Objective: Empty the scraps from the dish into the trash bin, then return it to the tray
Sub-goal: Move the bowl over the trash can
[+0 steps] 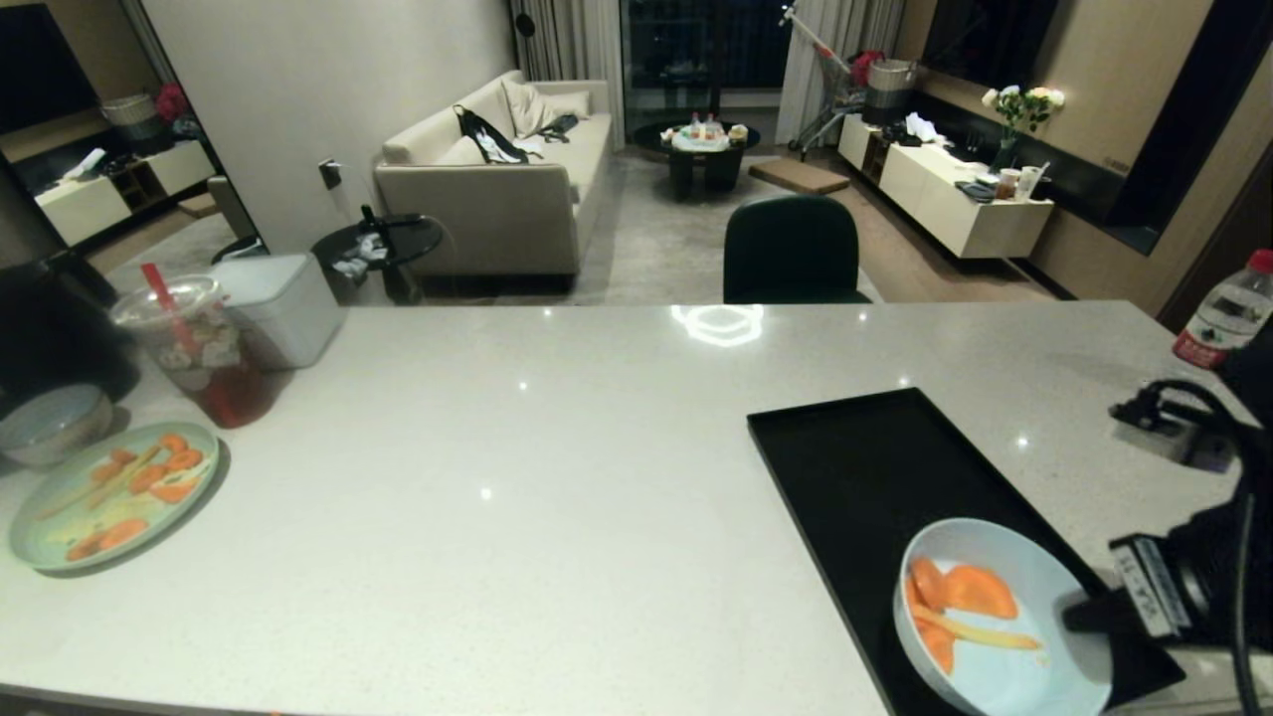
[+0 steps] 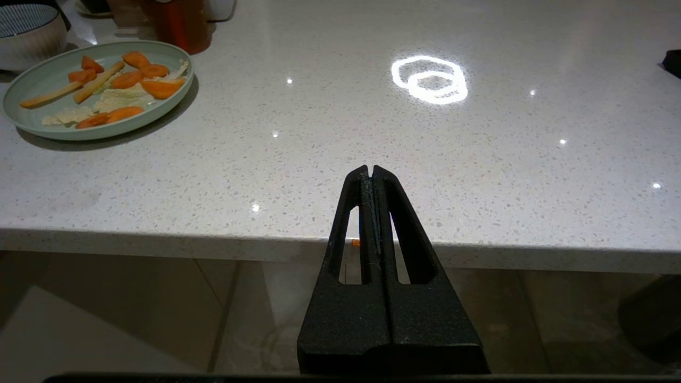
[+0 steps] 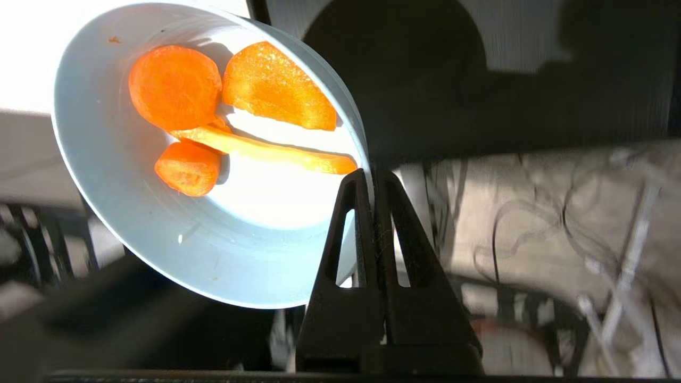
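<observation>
The right gripper was pinched tight on the rim of the dish, holding it over the near corner of the tray, seemingly to carry it off. The scraps lay inside, undumped. No trash bin was in sight. The left gripper waited closed and empty at the worktop edge.

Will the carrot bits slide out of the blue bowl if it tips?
Probably yes. The carrot slices lie loose on the blue bowl, whose inside looks smooth. The right pincer pinches only the rim, so the bowl may wobble or tilt easily.
</observation>
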